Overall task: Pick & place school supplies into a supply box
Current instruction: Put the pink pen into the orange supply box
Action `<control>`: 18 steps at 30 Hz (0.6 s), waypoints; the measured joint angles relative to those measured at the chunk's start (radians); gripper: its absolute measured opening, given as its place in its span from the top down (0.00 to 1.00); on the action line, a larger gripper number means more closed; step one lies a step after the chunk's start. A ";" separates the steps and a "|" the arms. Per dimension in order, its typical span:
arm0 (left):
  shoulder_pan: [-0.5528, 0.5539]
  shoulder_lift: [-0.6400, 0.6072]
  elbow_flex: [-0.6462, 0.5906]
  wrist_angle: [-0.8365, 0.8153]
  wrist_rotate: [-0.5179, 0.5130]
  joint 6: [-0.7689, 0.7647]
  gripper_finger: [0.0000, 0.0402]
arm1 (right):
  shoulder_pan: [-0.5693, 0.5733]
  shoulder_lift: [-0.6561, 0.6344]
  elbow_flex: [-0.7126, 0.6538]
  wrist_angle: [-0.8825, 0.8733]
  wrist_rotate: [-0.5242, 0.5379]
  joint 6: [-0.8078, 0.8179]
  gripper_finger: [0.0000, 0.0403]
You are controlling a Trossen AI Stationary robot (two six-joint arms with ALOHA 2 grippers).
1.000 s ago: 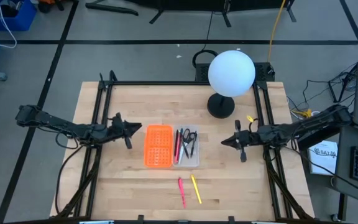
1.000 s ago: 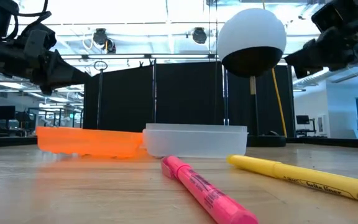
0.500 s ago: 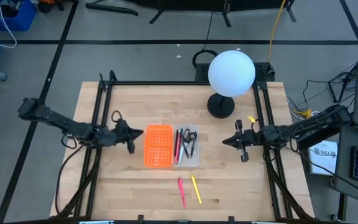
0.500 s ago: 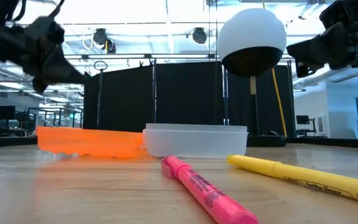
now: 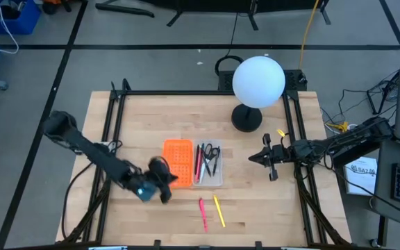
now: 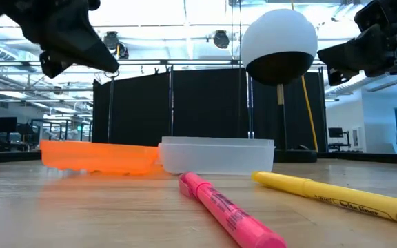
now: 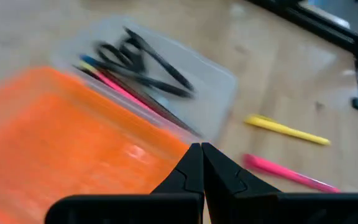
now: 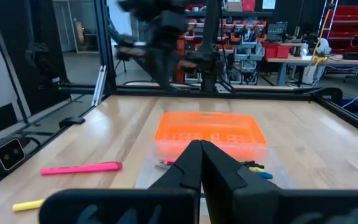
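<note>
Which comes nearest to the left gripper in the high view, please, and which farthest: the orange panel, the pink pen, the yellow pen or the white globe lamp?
Measured from the left gripper, which is shut, in the high view:
1. Orange panel, right beside it, toward the table's back.
2. Pink pen, on the front boards.
3. Yellow pen, just beyond the pink one.
4. White globe lamp, at the back right.

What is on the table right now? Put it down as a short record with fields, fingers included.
supply box: clear tray at table centre, joined to the orange panel
inside box: black-handled scissors, a pink pen and dark pens
still outside: pink pen and yellow pen, side by side on the wood in front of the box
left gripper: fingers shut, empty, at the panel's front corner
right gripper: fingers shut, empty, to the right of the box
other: white globe lamp at the back
</note>
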 joint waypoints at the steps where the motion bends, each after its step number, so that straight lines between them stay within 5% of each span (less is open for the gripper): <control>1: -0.017 0.046 0.033 -0.004 -0.001 -0.028 0.99 | 0.000 0.000 0.000 0.000 0.000 0.000 1.00; 8: -0.113 0.365 0.343 -0.069 0.002 -0.141 0.99 | 0.000 0.000 -0.001 -0.005 -0.071 0.014 1.00; 18: -0.067 0.662 0.856 -0.555 0.177 -0.286 0.99 | 0.000 0.001 -0.001 0.002 -0.167 0.041 1.00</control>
